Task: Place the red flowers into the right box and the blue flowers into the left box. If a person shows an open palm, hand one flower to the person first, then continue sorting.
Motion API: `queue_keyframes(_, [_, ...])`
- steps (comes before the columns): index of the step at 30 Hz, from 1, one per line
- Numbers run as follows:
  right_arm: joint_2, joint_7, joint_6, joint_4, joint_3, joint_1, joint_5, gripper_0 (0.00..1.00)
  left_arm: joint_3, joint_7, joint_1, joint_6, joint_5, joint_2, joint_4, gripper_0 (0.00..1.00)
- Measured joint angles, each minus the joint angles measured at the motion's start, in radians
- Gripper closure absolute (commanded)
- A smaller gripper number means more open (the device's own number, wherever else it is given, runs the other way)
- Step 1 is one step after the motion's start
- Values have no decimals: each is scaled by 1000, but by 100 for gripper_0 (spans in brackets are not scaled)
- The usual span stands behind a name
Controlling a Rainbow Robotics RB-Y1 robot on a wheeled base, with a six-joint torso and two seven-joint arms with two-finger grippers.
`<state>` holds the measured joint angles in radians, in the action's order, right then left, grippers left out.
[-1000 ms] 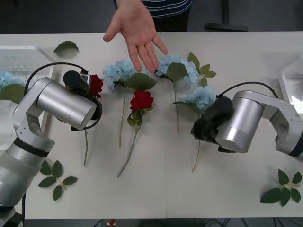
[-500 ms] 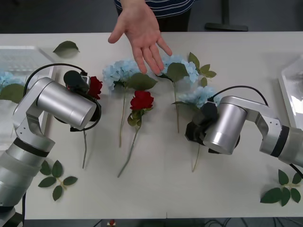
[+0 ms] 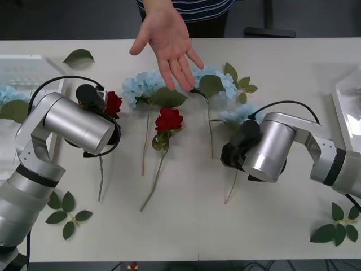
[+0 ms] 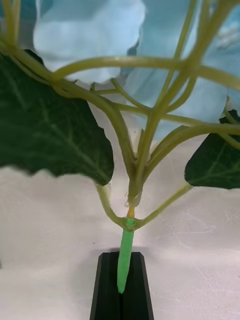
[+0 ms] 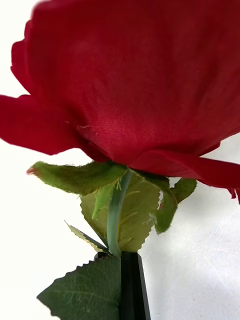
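Note:
My left gripper (image 5: 128, 260) is shut on the stem of a red flower (image 5: 125, 85), held just above the table at the left (image 3: 113, 103). My right gripper (image 4: 122, 260) is shut on the green stem of a blue flower (image 4: 90, 35), whose bloom (image 3: 239, 115) peeks out behind the right wrist. A second red flower (image 3: 168, 119) and two blue flowers (image 3: 142, 85) (image 3: 214, 75) lie mid-table. The person's open palm (image 3: 168, 42) hovers over them, fingers spread. The left box (image 3: 25, 70) holds a blue flower (image 3: 5, 94). The right box (image 3: 345, 96) shows at the right edge.
A loose green leaf (image 3: 79, 56) lies near the left box. Leaf sprigs rest at the front left (image 3: 66, 209) and front right (image 3: 337, 224). Bare white tabletop stretches along the front between the two arms.
The right arm has swung left and turned over the blue flower's stem, and the stem has shifted slightly. The person's hand has drifted a little right. The left arm holds still with its rose.

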<state>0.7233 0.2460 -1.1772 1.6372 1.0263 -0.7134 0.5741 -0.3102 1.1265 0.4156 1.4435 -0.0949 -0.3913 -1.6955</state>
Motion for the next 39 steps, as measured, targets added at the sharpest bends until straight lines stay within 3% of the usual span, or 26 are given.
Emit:
queue_keyframes(6, [18,0,0,11,0,-4,9,100,0,0,0,0,0,0,0,100])
queue_keyframes(11, [167,2,-75,143,-44,-53,175,100,0,0,0,0,0,0,0,100])
queue_keyframes(14, [304,70,-144,248,-153,-79,333,100,0,0,0,0,0,0,0,100])
queue_keyframes(18, [443,317,-257,315,-401,-83,574,100,0,0,0,0,-1,0,0,100])
queue_keyframes(21, [480,395,-318,323,-564,-83,623,100,0,0,0,0,-1,0,-1,100])
queue_keyframes(24, [484,419,-319,322,-642,-83,615,100,0,0,0,0,-1,0,-1,100])
queue_keyframes(29, [477,625,-153,322,-622,-83,473,100,0,0,0,0,-1,-1,-1,100])
queue_keyframes(35, [366,633,100,281,-586,-90,297,100,0,0,0,0,-1,-1,-1,100])
queue_keyframes(39, [308,633,204,237,-535,-167,190,100,0,0,0,0,-1,-1,-1,100])
